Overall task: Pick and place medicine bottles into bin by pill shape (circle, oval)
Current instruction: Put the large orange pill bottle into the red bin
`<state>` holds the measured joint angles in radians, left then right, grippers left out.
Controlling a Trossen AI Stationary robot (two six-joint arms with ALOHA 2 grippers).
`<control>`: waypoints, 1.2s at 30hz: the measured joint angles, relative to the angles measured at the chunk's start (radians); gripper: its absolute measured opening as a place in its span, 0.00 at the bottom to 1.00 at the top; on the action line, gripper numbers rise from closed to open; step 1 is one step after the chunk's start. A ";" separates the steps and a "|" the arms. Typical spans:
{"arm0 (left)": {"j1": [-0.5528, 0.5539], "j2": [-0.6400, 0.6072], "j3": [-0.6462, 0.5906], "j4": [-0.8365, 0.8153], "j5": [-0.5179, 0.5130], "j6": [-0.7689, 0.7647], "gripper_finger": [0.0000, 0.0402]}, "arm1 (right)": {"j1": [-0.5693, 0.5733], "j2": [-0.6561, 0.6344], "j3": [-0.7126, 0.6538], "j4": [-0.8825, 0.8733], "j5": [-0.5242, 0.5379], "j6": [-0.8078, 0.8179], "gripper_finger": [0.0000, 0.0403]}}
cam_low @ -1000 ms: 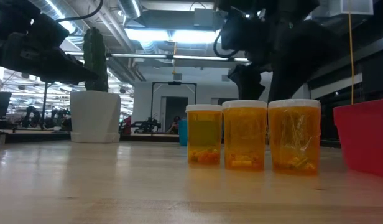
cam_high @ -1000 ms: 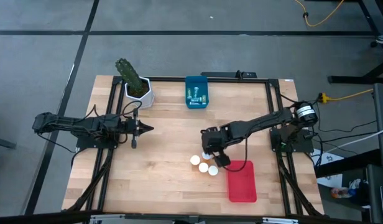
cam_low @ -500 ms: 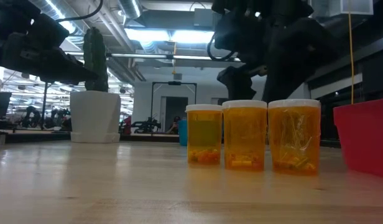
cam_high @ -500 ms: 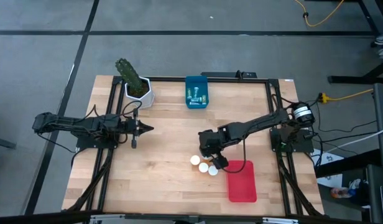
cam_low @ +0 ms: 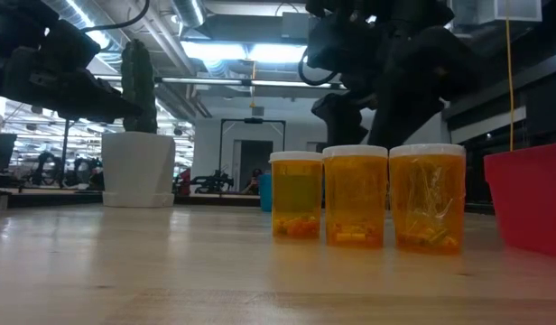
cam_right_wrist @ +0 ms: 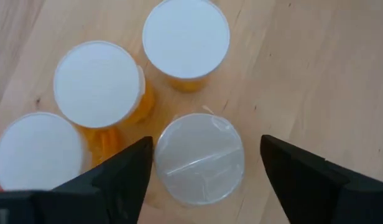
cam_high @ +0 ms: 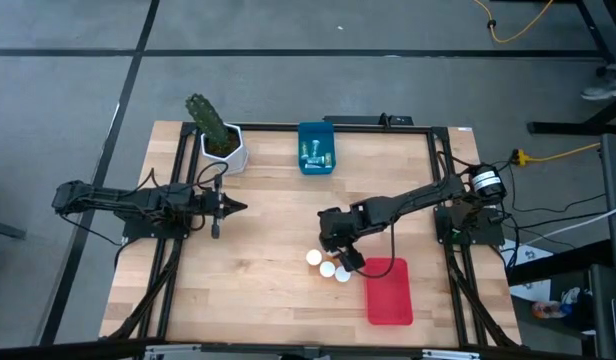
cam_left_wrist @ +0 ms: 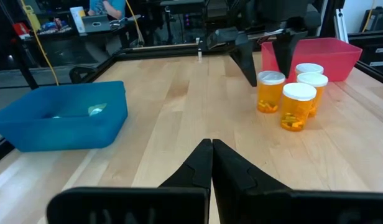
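Note:
Three orange bottles with white caps [cam_high: 328, 267] stand upright in a cluster on the table, also seen in the low view [cam_low: 355, 196]. My right gripper [cam_right_wrist: 205, 149] is open above them, pointing down. Its fingers stand on either side of a fourth bottle with a pale glossy top [cam_right_wrist: 199, 158], without touching it. In the high view my right gripper [cam_high: 337, 246] hides that bottle. My left gripper [cam_high: 236, 207] is shut and empty above the table's left half, also in its wrist view [cam_left_wrist: 211, 146].
A blue bin [cam_high: 316, 148] holding small pale bottles sits at the far middle. A red bin [cam_high: 389, 291] lies at the near right, beside the orange bottles. A white pot with a green cactus [cam_high: 222, 140] stands at the far left.
My right gripper has moved a little toward the table's left edge, over the cluster of orange bottles. The bottles have stayed where they were.

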<state>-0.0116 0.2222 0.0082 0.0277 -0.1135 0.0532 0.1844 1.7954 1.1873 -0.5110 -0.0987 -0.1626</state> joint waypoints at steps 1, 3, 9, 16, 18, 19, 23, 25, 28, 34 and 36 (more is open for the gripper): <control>0.000 0.000 0.000 0.000 0.000 0.000 0.00 | 0.000 0.000 0.000 0.000 0.000 0.001 0.72; 0.000 0.000 0.000 0.000 0.000 0.000 0.00 | 0.000 0.000 0.000 -0.001 0.000 0.002 0.68; 0.000 0.000 0.000 0.000 0.000 0.000 0.00 | 0.000 0.000 0.000 -0.001 0.001 0.003 0.59; 0.000 0.000 0.000 0.000 0.000 0.000 0.00 | 0.000 -0.005 0.012 -0.036 0.001 0.001 0.52; 0.000 0.000 0.000 0.000 0.000 -0.001 0.00 | 0.000 -0.013 0.037 -0.081 0.001 0.001 0.53; 0.000 0.000 0.000 0.000 0.000 -0.001 0.00 | 0.000 -0.021 0.048 -0.109 0.001 0.001 0.54; 0.000 0.000 0.000 0.000 0.000 -0.013 0.00 | 0.012 -0.062 0.085 -0.214 0.004 0.023 0.54; 0.000 0.000 0.000 0.000 0.000 -0.024 0.00 | 0.023 -0.095 0.102 -0.261 0.004 0.049 0.53; 0.000 0.000 0.000 0.000 0.000 -0.026 0.00 | 0.046 -0.155 0.115 -0.325 0.027 0.120 0.53; 0.000 0.000 0.000 0.000 0.000 -0.026 0.00 | 0.141 -0.275 0.115 -0.434 0.038 0.355 0.54; 0.000 0.000 0.000 0.000 0.000 -0.026 0.00 | 0.187 -0.292 0.115 -0.451 0.038 0.435 0.54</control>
<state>-0.0116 0.2222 0.0082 0.0275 -0.1135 0.0274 0.3718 1.5036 1.3025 -0.9619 -0.0612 0.2727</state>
